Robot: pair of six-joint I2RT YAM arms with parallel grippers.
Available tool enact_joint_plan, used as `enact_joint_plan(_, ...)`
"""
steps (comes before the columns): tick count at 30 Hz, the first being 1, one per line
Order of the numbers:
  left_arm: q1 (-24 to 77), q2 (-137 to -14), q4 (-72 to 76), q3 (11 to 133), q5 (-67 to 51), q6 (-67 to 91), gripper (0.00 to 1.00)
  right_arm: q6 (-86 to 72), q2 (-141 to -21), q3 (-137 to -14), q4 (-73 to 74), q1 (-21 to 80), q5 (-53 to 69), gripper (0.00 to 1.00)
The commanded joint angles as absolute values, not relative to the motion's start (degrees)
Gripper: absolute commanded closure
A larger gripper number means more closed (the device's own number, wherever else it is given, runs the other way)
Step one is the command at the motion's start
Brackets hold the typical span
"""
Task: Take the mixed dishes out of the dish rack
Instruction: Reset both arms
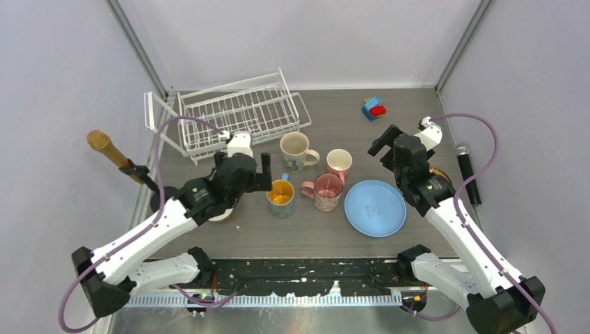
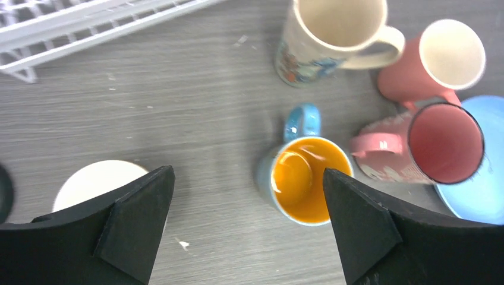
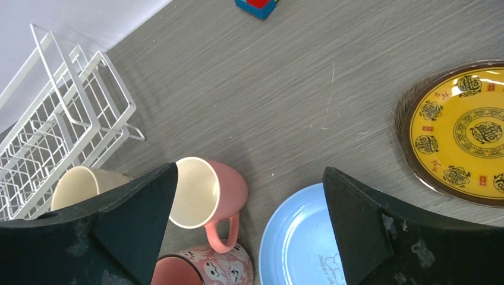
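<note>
The white wire dish rack (image 1: 240,115) stands empty at the back left. On the table are a cream mug (image 1: 296,150), a plain pink mug (image 1: 339,162), a patterned pink mug (image 1: 325,191), a teal mug with yellow inside (image 1: 281,197) and a light-blue plate (image 1: 375,207). The yellow patterned plate (image 3: 469,130) lies right of the blue plate. The small cream bowl (image 2: 95,181) sits under my left arm. My left gripper (image 2: 246,172) is open and empty, just left of the teal mug (image 2: 303,178). My right gripper (image 3: 249,169) is open and empty above the pink mug (image 3: 208,190) and blue plate (image 3: 303,243).
Colourful toy blocks (image 1: 373,108) lie at the back right. A black pan's wooden handle sticks out over the left edge and a black microphone (image 1: 467,170) lies along the right edge. Walls enclose the table on three sides.
</note>
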State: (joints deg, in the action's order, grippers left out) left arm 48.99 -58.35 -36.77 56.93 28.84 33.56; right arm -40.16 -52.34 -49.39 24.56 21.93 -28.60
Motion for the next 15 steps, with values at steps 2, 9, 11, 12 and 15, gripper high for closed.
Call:
enact_joint_plan(2,48.7,-52.1,-45.2,58.1,44.4,35.6,0.0,-37.8,-49.5,-48.4,23.8,21.0,-27.0,0.0)
enact_joint_plan(9,46.8,-45.6,-49.5,56.0,49.5,37.7,0.01,-36.6,-48.3,-48.3,24.9,21.0,-30.9,0.0)
enact_joint_plan(11,46.7,-44.7,-49.3,55.7,49.6,37.7,0.0,-36.4,-48.1,-48.6,24.6,21.0,-31.1,0.0)
enact_joint_plan(12,46.6,-44.6,-49.2,55.6,49.6,37.7,0.0,-36.2,-48.0,-48.6,24.6,21.0,-31.0,0.0)
enact_joint_plan(15,46.5,-45.1,-49.6,55.8,49.9,37.6,0.01,-35.0,-47.7,-48.2,24.4,21.0,-30.5,0.0)
